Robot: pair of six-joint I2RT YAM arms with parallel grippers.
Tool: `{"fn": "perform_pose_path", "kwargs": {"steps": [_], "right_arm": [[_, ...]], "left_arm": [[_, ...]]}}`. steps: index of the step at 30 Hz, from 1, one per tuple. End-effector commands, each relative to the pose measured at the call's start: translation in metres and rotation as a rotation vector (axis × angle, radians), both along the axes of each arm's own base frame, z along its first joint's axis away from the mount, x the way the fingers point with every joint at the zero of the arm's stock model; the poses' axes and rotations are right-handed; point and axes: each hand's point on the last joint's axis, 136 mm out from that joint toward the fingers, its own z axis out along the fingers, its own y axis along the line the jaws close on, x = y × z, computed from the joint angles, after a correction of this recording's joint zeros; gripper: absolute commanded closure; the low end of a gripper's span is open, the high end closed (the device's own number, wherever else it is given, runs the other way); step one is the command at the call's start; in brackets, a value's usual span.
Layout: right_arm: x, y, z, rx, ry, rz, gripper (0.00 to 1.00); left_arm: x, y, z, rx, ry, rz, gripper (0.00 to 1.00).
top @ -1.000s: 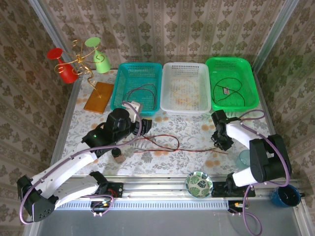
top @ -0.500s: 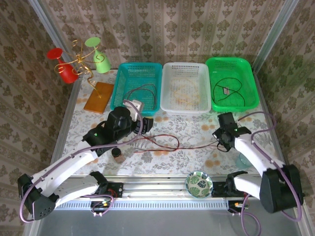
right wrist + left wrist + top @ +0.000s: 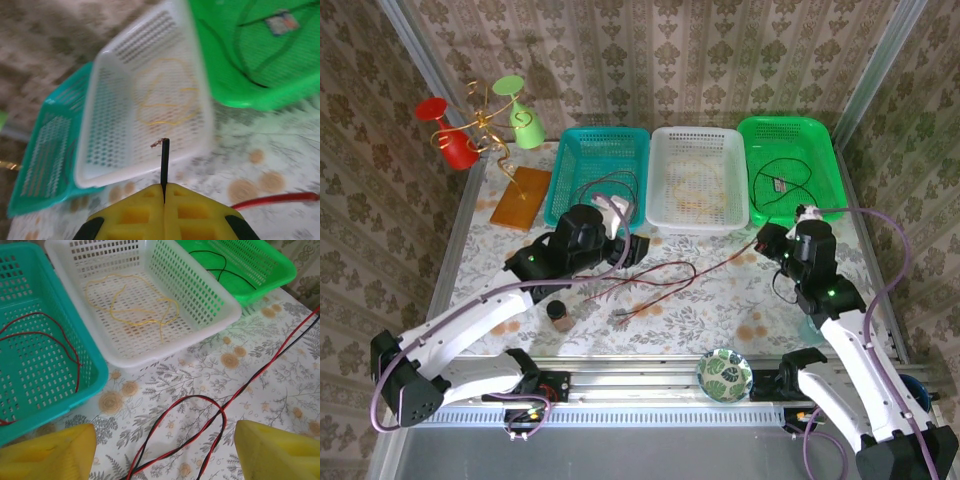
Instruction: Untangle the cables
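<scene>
From above, the three baskets line the far edge of the table (image 3: pixel 720 300), leaving an open strip in front of them, where the red-and-black cable (image 3: pixel 665 272) lies in a loop. A jar (image 3: pixel 559 313) and a bowl (image 3: pixel 724 374) stand nearer the front rail. The left arm reaches diagonally forward, with the left gripper (image 3: pixel 628 250) just before the teal basket (image 3: pixel 605 131). The right arm stretches up, and the right gripper (image 3: pixel 767 243) is below the green basket (image 3: pixel 785 122). In the left wrist view, the left gripper (image 3: pixel 165 460) is spread wide and empty above the cable loop (image 3: pixel 220 410). A yellow cable (image 3: pixel 145 310) lies in the white basket (image 3: pixel 125 357), a red cable (image 3: pixel 55 335) in the teal one and a black cable (image 3: pixel 220 265) in the green. In the right wrist view, the right gripper (image 3: pixel 164 192) is pinched tight on the red-and-black cable's black end (image 3: pixel 164 160), raised before the white basket's near rim.
</scene>
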Motion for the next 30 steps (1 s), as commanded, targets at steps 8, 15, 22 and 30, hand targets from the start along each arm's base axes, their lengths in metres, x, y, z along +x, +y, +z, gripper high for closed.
{"fn": "perform_pose_path", "kwargs": {"steps": [8,15,22,30], "right_arm": [[0.007,0.072,0.117,-0.011,-0.504,0.448,1.0],[0.012,0.093,0.164,-0.021,-0.642,0.582,1.0],[0.019,0.112,0.185,-0.018,-0.758,0.712,1.0],[0.03,0.129,0.202,0.057,-0.744,0.838,1.0]], "left_arm": [[-0.004,-0.049,0.066,-0.336,-0.007,-0.127,0.25],[0.006,-0.066,0.087,-0.428,0.004,-0.172,0.24],[0.017,-0.077,0.122,-0.674,0.081,-0.236,0.27],[0.012,-0.091,0.11,-0.647,0.055,-0.356,0.31]]}}
